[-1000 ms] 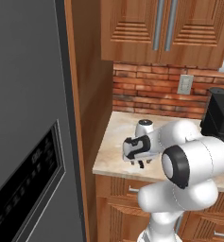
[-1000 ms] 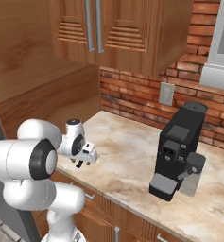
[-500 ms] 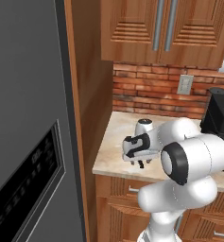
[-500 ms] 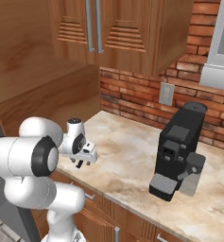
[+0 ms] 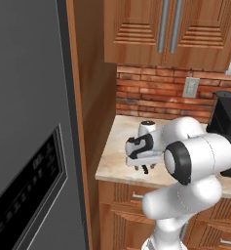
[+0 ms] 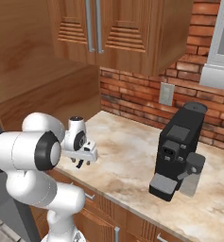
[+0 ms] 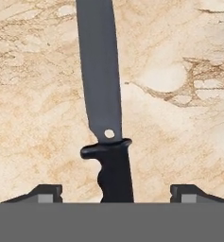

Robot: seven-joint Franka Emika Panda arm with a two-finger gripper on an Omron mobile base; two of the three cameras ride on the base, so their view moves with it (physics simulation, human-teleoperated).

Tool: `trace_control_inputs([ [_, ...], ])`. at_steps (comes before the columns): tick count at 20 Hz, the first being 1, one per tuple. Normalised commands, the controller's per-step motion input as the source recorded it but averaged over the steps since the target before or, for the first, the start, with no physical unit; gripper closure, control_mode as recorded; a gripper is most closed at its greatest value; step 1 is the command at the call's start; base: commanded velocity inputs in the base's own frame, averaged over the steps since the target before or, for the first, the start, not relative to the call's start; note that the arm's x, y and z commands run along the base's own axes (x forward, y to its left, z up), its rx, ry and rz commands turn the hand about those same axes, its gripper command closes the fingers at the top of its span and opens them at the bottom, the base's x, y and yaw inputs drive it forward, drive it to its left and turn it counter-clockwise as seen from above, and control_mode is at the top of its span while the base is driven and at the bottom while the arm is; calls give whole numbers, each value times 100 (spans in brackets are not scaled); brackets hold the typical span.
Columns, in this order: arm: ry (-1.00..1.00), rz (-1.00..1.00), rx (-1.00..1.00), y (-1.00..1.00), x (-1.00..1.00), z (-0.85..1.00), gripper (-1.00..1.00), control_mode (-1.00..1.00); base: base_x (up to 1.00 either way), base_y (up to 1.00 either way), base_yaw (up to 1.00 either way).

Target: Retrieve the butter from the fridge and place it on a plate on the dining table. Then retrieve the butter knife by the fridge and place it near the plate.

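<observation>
The gripper (image 7: 117,191) points down at the counter (image 7: 179,118), its 2 fingertips (image 7: 47,191) spread wide apart — nothing between them is gripped. The knife (image 7: 104,104) lies flat on the beige stone directly below, its dark handle midway between the tips and its grey blade running away toward the top of the hand view. From the base views the gripper (image 5: 145,169) hovers low over the counter's front edge (image 6: 108,194), close to the closed fridge (image 5: 29,136). Farther right stands a black coffee machine (image 6: 177,151) — behind it, a brick wall (image 6: 146,94) under wooden cabinets (image 5: 170,31).
</observation>
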Motion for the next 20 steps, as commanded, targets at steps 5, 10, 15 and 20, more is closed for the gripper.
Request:
trace_control_inputs([
  [5, -9, 0, 2, -44, 0, -33, 100, -100, 0, 0, 0],
  [10, -12, 0, 6, -20, 0, -13, 100, -100, 0, 0, 0],
  [15, 0, 0, 0, 2, 0, -16, 100, -100, 0, 0, 0],
  [20, 1, 0, -1, 8, -1, 11, 100, -100, 0, 0, 0],
])
